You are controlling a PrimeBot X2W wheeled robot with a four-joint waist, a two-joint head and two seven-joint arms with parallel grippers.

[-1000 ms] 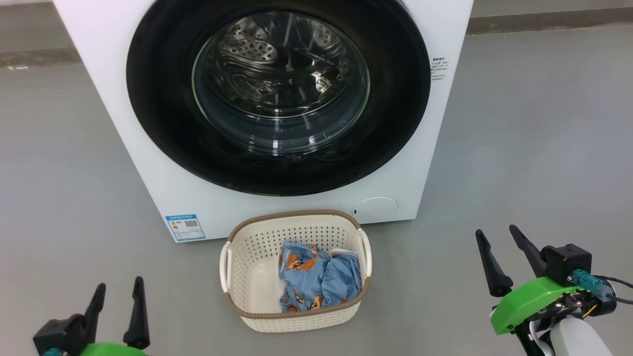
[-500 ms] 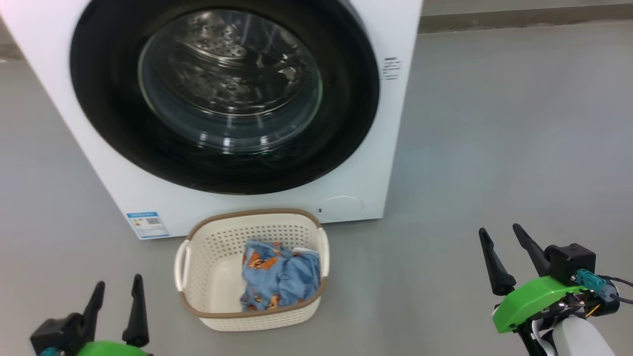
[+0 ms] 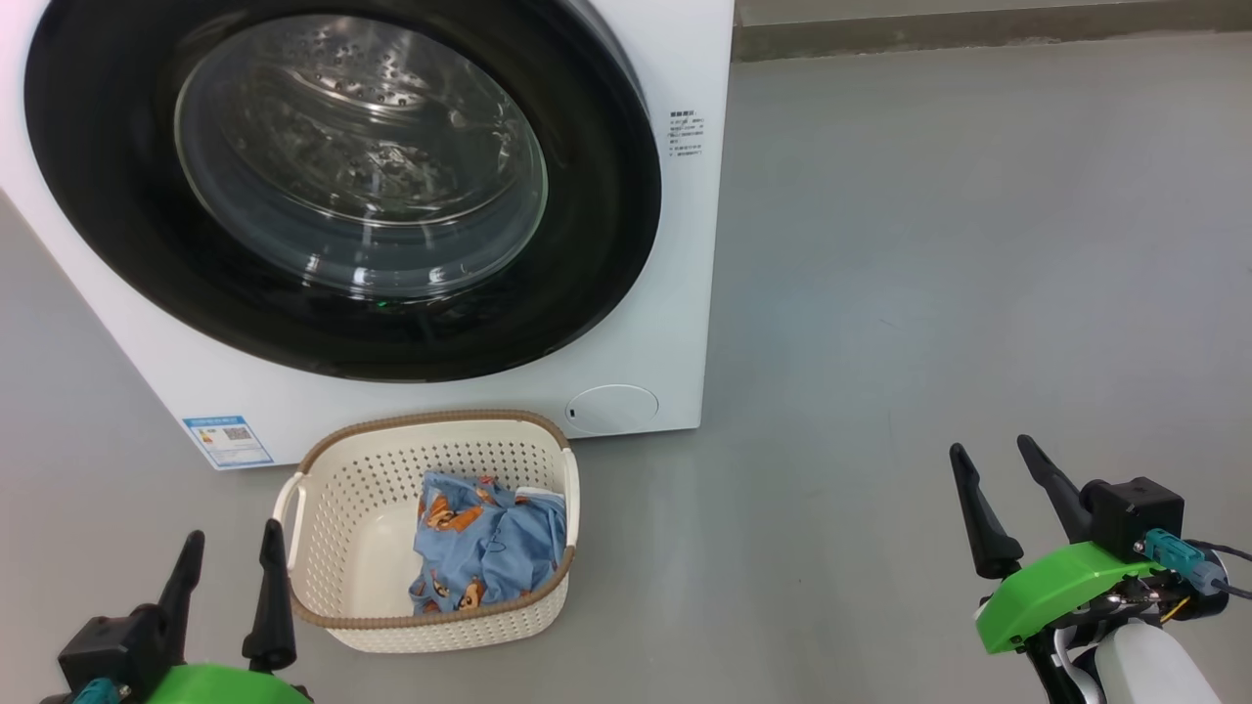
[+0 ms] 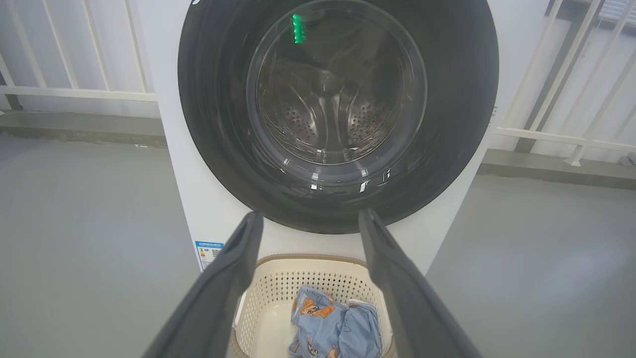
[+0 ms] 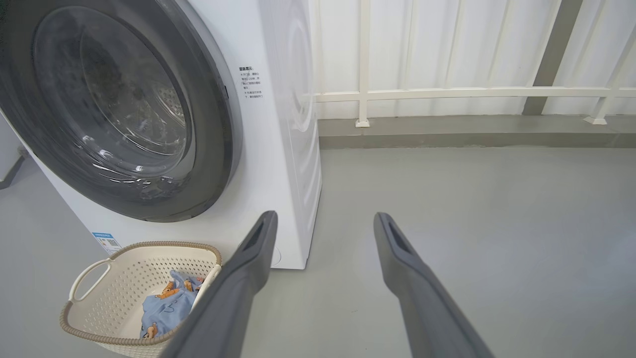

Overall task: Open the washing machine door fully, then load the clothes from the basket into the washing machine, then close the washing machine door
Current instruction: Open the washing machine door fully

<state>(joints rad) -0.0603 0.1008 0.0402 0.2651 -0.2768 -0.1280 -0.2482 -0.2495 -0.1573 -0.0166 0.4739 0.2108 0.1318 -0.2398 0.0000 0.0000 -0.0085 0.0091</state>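
Fingers of the left pincer stand apart and hold nothing, low at the near left, close to the left handle of the basket. A blue label sits on the washer near that handle. The basket rests on the floor right before the washer, below the door, with the clothes heaped against its right wall. The door looks shut, so opening it is the step in hand and nothing is loaded yet. Far to the right, the right pincer is likewise spread and empty, well apart from the washer. Trouble could come from the door's glossy, rounded rim: I see no handle, and a pincer closing on that rim may slip off or push the door instead of pulling it. I cannot tell which side is hinged, so a pull at the wrong edge would do nothing. The left arm, if it rises toward the door, could also clip the basket and shove it aside
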